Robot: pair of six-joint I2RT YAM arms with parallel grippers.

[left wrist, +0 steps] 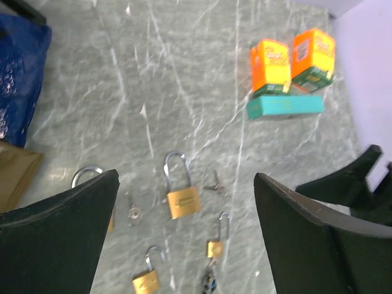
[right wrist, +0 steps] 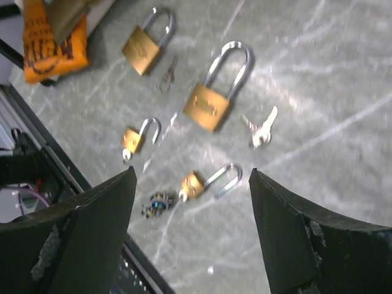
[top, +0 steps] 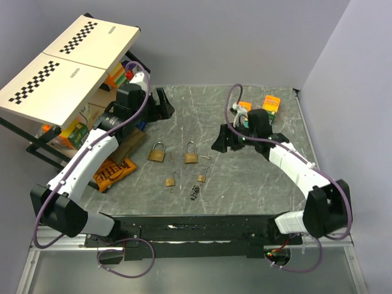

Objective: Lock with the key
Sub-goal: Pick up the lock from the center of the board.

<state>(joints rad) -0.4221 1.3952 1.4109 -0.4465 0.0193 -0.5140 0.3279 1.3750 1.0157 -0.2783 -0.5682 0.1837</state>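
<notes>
The key (top: 195,192), a tiny dark bunch on a ring, lies on the grey marble table near the front, just below a small brass padlock (top: 202,177) with its shackle swung open. The right wrist view has the key (right wrist: 156,205) left of that padlock (right wrist: 195,182); the left wrist view has it (left wrist: 208,285) at the bottom edge. A second small open padlock (top: 171,180) and two larger brass padlocks (top: 157,152) (top: 191,153) lie nearby. My left gripper (top: 164,105) (left wrist: 185,177) hangs open and empty at the back left. My right gripper (top: 222,139) (right wrist: 192,173) is open and empty, right of the locks.
Loose single keys lie among the locks: a silver one (right wrist: 262,131) and another (left wrist: 214,182). Orange boxes (top: 271,104) and a teal box (left wrist: 285,105) sit at the back right. An orange packet (top: 113,171) and a checkered board (top: 67,64) over cluttered goods stand at left.
</notes>
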